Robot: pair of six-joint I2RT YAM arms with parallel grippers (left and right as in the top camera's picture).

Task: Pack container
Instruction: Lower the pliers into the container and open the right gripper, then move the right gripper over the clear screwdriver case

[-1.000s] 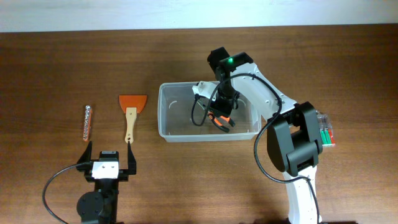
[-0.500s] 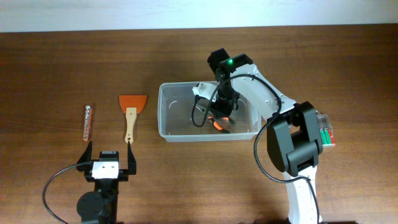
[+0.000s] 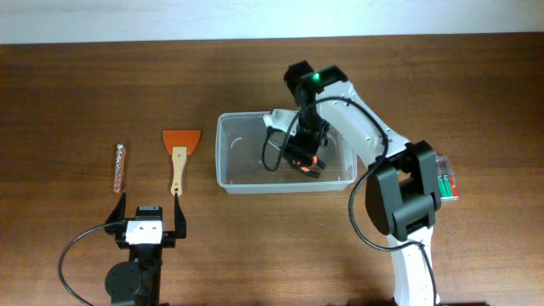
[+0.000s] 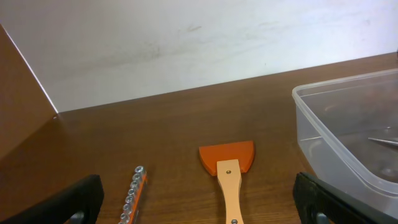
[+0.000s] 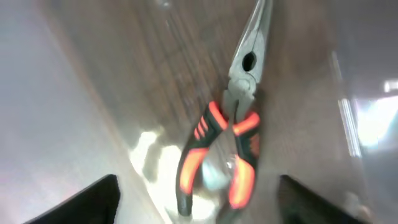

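Container, place: the container (image 3: pixel 242 157) sits on the table (image 3: pixel 85 85) right of centre, long side running left to right, with the right arm reaching down into it.
Container, look: clear plastic, rectangular, with rounded corners and a raised rim; the wood grain shows through its floor.
Container, handling: probably light, with thin walls that flex and a smooth, slippery skin. Pinching the wall just under the rim looks the surest hold, and a push low on a side should slide it.
Inside: pliers (image 5: pixel 233 134) with orange-and-black handles lie flat on the floor.
Right gripper (image 3: pixel 303 151): jaws spread wide over the pliers, clamping nothing.
Left gripper (image 3: pixel 148 204): wide open and empty, near the table's front edge, well apart from the container.
Outside: a scraper (image 3: pixel 179 153) with an orange blade, and beside it a strip (image 3: pixel 121 166), perhaps of screwdriver bits; too small to be sure.
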